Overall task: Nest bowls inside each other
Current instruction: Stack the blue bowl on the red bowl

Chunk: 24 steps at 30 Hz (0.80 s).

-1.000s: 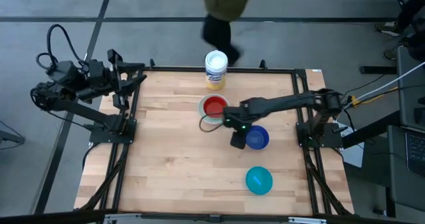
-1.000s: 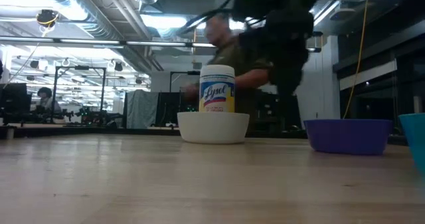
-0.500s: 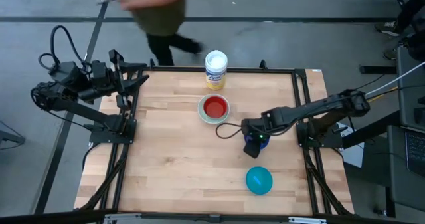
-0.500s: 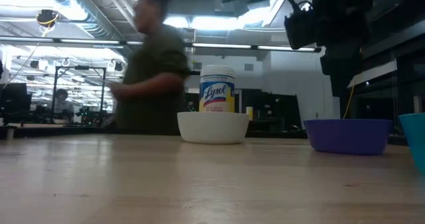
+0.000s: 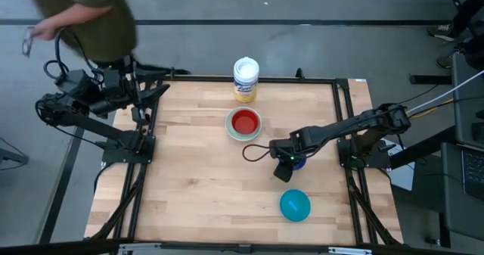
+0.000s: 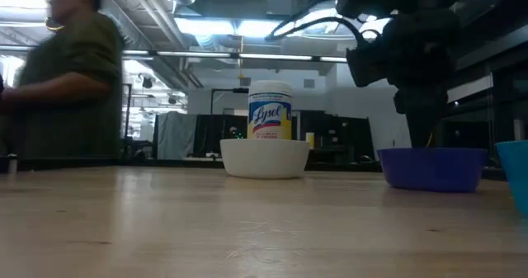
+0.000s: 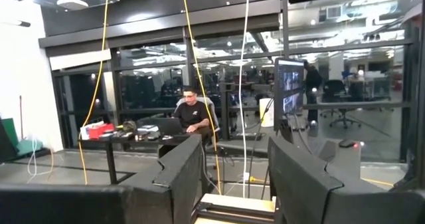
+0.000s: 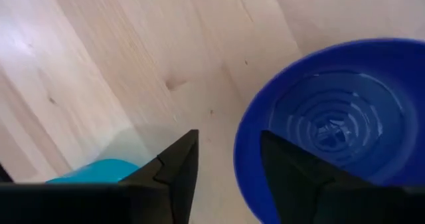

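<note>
A red bowl sits nested in the white bowl, which also shows in the low view, at the table's middle far part. The dark blue bowl stands on the wood to its right and nearer. My right gripper hovers open over that bowl's rim, pointing steeply down, one finger over the rim and the other over bare wood. From above, the gripper covers most of the blue bowl. The teal bowl rests nearer the front edge. My left gripper waits open, raised at the far left.
A white-lidded cylindrical container with a yellow label stands at the far edge behind the white bowl. A person moves beyond the table's far left corner. Bare wood lies across the left and near parts.
My right gripper has left the red and white bowls, gone toward the table's right and near edges and sunk a little. It now stands over the dark blue bowl, with its wrist rolled. The person behind the table has walked to the left.
</note>
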### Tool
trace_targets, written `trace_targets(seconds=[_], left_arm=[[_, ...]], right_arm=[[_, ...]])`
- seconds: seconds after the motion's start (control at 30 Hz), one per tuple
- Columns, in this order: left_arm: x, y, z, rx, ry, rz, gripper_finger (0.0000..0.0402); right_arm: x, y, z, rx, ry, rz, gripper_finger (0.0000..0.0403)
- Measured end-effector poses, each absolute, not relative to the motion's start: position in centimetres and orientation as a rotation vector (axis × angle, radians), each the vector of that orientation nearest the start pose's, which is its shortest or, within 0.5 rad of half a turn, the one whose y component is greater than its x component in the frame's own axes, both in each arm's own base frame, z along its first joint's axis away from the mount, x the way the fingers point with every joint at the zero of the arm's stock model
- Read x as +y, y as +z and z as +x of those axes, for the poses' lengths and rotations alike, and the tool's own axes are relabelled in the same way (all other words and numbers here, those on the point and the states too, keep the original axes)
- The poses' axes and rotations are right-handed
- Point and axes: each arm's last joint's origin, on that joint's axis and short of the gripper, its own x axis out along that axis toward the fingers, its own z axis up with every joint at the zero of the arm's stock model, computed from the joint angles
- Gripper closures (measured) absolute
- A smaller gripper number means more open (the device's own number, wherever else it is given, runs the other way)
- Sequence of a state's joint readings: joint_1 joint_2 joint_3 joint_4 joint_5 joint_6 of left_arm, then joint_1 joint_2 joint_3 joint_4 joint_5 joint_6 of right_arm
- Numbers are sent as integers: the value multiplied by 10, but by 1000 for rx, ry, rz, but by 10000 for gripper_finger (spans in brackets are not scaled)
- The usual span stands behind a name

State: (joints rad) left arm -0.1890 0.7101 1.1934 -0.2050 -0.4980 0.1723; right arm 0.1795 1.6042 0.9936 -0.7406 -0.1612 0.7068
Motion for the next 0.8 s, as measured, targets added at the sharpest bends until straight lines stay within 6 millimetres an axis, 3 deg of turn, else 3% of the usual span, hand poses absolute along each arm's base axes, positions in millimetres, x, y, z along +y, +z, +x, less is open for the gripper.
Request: trace_targets(seconds=[0.23,0.3,0.4,0.47,0.6,0.8], left_arm=[[-5,468,99,-238,325,64,231],[-5,468,99,-238,325,62,231],[-5,468,99,-239,324,57,231],[-5,468,99,-239,324,57,231],[-5,468,99,-239,324,57,231],[-5,468,99,-237,327,66,231]], right_arm=[[55,155,288,1471,-229,524,247],[54,148,289,1486,-245,503,280],[54,148,291,1471,-225,465,369],[54,151,295,1449,-231,453,386],[53,170,305,1443,-237,405,396],[33,232,338,1285,-225,315,399]])
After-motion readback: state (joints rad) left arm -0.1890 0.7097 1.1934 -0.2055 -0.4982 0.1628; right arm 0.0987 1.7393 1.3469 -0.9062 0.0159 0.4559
